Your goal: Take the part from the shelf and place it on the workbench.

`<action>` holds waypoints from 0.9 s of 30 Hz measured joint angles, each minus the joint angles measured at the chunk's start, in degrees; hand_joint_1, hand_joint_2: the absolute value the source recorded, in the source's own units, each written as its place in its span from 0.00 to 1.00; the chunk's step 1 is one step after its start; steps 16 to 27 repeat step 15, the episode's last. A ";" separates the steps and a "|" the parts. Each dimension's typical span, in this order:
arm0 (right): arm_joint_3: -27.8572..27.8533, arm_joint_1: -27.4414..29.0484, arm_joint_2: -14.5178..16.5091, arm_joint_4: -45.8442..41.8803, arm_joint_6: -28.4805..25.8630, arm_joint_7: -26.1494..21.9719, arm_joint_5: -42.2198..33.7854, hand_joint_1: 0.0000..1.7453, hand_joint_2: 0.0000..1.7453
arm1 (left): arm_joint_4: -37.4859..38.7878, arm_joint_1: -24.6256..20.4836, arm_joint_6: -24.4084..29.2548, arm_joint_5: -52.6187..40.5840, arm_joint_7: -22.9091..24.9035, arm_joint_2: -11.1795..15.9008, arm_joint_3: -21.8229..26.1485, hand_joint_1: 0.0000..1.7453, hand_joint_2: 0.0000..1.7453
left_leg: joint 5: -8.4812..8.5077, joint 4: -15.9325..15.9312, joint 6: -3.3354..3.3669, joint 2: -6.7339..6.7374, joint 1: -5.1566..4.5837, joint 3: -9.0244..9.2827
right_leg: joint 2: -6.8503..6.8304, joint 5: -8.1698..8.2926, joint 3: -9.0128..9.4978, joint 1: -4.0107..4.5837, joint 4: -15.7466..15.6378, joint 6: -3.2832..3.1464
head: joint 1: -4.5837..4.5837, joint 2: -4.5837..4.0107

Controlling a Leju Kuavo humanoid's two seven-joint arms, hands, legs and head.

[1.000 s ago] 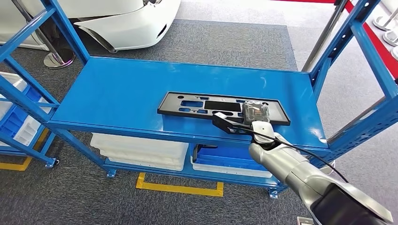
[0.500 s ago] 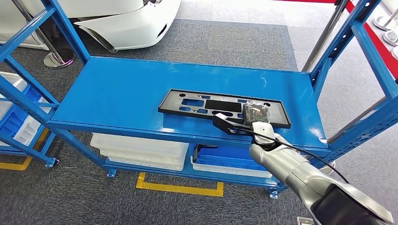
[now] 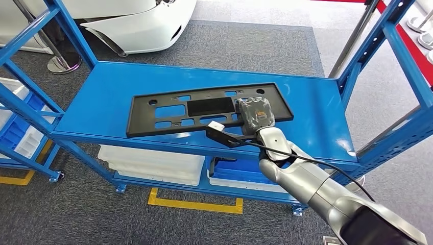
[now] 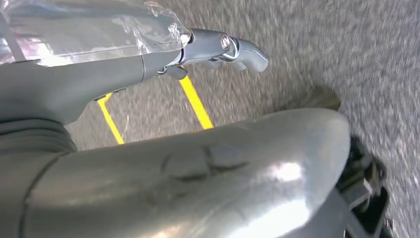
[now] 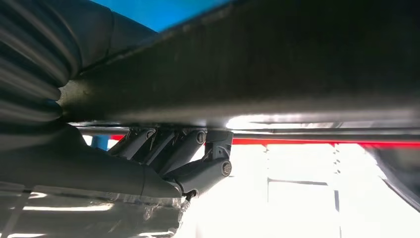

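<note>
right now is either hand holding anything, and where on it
The right hand grips the black plate at its right end, near the front edge. The left hand hangs over the floor holding nothing.

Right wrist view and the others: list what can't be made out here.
- Right hand: in the head view, its fingers under the black part are hidden by the part.
- Right wrist view: the part's edge is dark and blurred; the background is washed out.
- Left hand: its grey cover hides most of it; the floor is blurred.
</note>
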 joint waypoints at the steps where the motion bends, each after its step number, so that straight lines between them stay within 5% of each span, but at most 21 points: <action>1: 0.04 -0.25 0.59 -1.76 0.34 0.24 0.34 1.00 1.00 | 0.01 0.14 -0.42 0.31 -0.03 0.01 0.21 0.00 0.00 | 0.00 0.00 0.00 -0.01 0.01 -0.01 | -0.01 0.00 -0.01 0.02 0.00 0.00 | 0.03 0.00; 8: 0.24 -1.04 2.81 -11.69 0.97 1.29 1.27 1.00 1.00 | 0.02 0.99 -1.07 1.22 -1.19 0.31 1.56 0.00 0.00 | 0.00 -0.02 0.00 -0.04 -0.01 -0.04 | -0.01 0.00 -0.05 0.09 -0.01 0.00 | 0.04 0.00; 12: 0.24 -1.23 3.08 -15.06 0.91 1.11 0.91 1.00 1.00 | 0.05 1.27 -1.07 1.27 -1.40 0.48 2.43 0.00 1.00 | 0.00 -0.01 0.00 -0.04 -0.04 -0.06 | -0.01 0.00 -0.05 0.08 -0.02 0.00 | 0.11 0.00; 27: 0.24 -1.24 3.21 -16.49 0.75 0.62 0.50 1.00 1.00 | 0.10 1.35 -1.07 1.27 -1.44 0.50 2.61 0.00 1.00 | 0.00 0.00 0.00 -0.04 -0.05 -0.06 | -0.01 0.00 -0.05 0.06 -0.02 0.00 | 0.13 0.00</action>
